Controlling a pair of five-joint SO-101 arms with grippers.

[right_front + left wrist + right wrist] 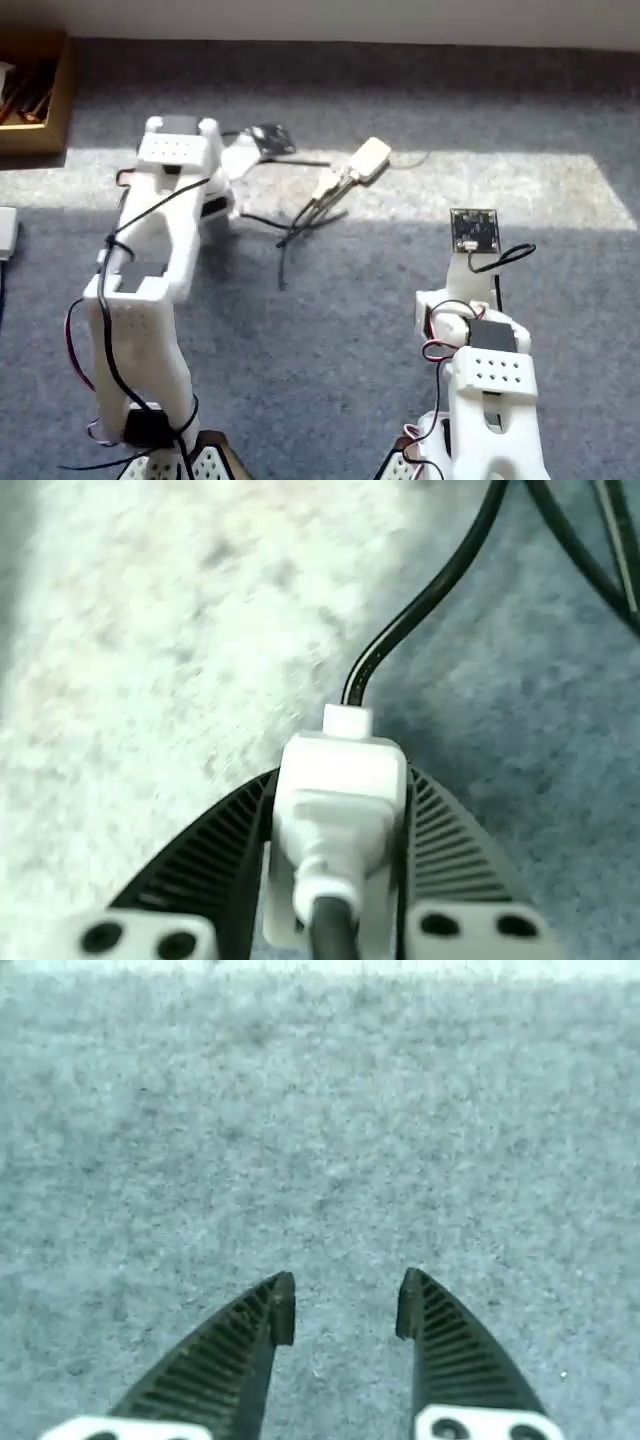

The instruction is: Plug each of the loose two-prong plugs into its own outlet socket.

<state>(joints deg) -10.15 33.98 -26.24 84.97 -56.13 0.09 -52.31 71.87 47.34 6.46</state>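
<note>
Left wrist view: the left gripper (341,776) is shown with its black ribbed fingers (228,840) clamped on a white outlet socket with a plug (338,805) in it, one finger against each side of the body. A black cable (430,595) is seen running from the socket's far end across the grey carpeted worktop (150,630).

Right wrist view: the right gripper (346,1295) is held low over the carpet (320,1110), its fingers (235,1345) apart.

High view: the left arm (160,260) is extended to the sunlit band at the far side. There, two white cord-end bodies are laid just beside each other, a larger one (371,158) and a smaller one (328,186); plug or socket cannot be told. Loose black cables (300,225) are trailed from them. The right arm (490,380) is placed well apart, at the near right.
</note>
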